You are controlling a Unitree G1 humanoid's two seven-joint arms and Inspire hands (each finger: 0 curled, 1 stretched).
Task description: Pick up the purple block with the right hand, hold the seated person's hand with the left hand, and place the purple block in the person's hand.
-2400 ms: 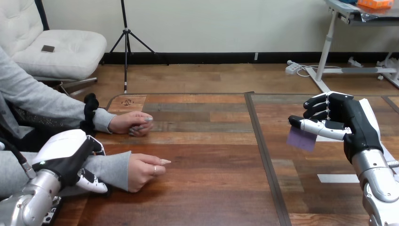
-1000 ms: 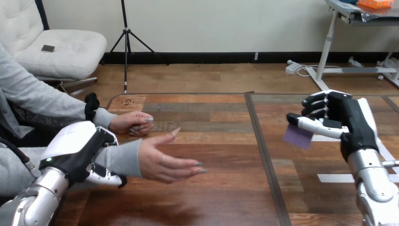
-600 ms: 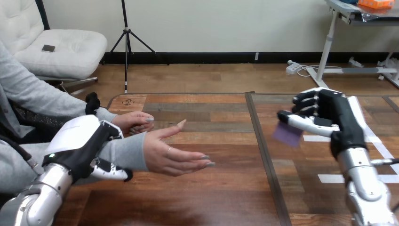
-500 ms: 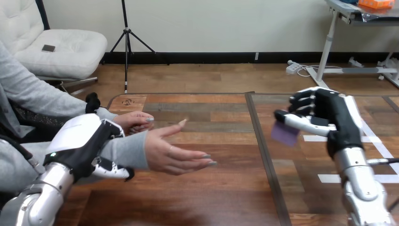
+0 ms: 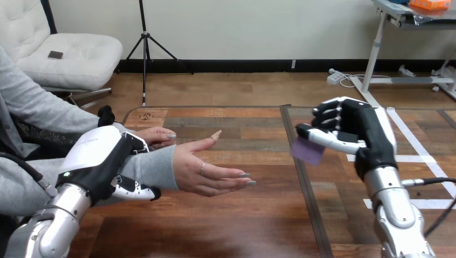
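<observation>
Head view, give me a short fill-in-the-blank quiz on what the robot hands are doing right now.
1. The right robot hand pinches the ___ block.
2. The left robot hand grips the ___ wrist.
3. The block is held to the ___ of the person's open hand.
Missing: purple; person's; right.

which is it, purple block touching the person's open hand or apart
Apart. Head view shows bare table between the purple block, pinched by the right robot hand, and the person's hand.
</observation>
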